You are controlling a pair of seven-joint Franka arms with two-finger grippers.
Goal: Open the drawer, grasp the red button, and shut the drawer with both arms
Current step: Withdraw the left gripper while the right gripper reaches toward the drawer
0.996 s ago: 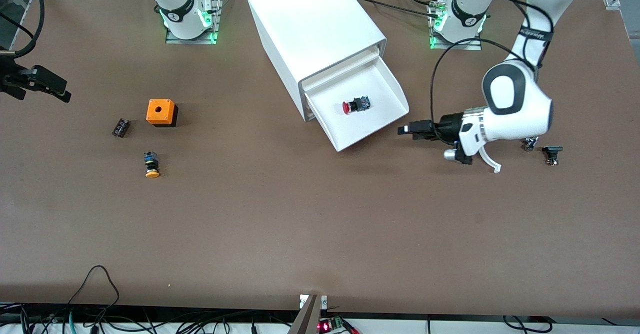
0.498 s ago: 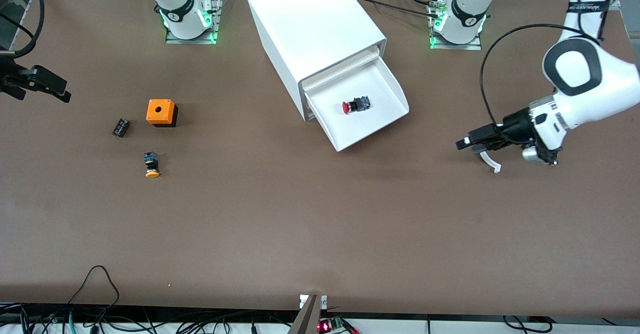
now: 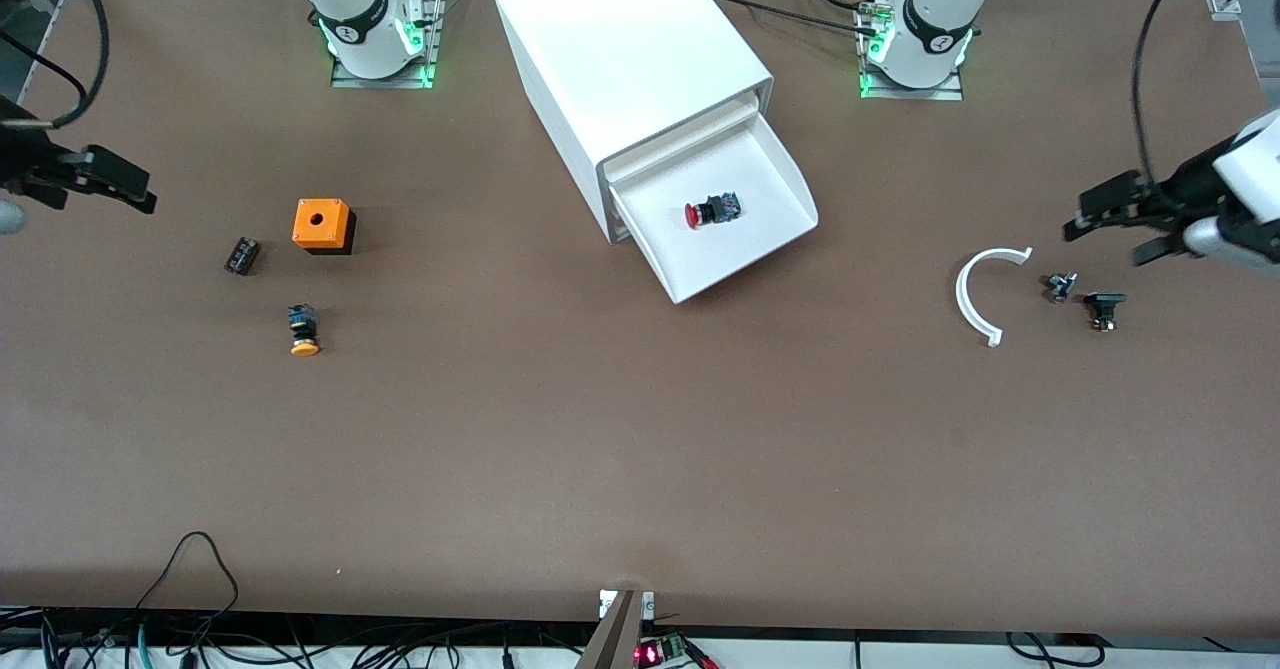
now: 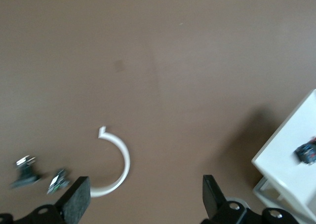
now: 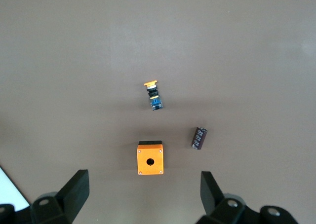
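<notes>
The drawer (image 3: 735, 214) stands pulled out of the white cabinet (image 3: 630, 59), which sits at the worktop (image 3: 640, 449) edge where the robot bases stand, between the two bases. The drawer's flared front lip points toward the front camera and slightly toward the left arm's end. The button (image 3: 710, 210) lies on its side on the drawer's floor, red cap toward the right arm's end, touched by nothing.

The left gripper (image 3: 1125, 219) hangs over the worktop close to the edge at the left arm's end, its jaws spread wide and holding nothing. Near it on the worktop lie a white curved strip (image 3: 972, 297), and two small dark parts (image 3: 1060, 286) (image 3: 1103, 307) just beside each other. In the left wrist view the strip (image 4: 116, 165) shows between the two fingertips (image 4: 76, 202), with a corner of the drawer (image 4: 291, 169) at the frame's edge.

The right gripper (image 3: 100, 181) hangs over the worktop close to the edge at the right arm's end, jaws likewise wide apart and empty. Toward that end stand an orange box (image 3: 322, 225) with a hole in its top, a small dark block (image 3: 241, 255) beside it, and a yellow-capped button (image 3: 303, 330) nearer the front camera than the box. The right wrist view shows the same three: box (image 5: 150, 158), block (image 5: 199, 137), yellow-capped button (image 5: 153, 95), all apart from one another
</notes>
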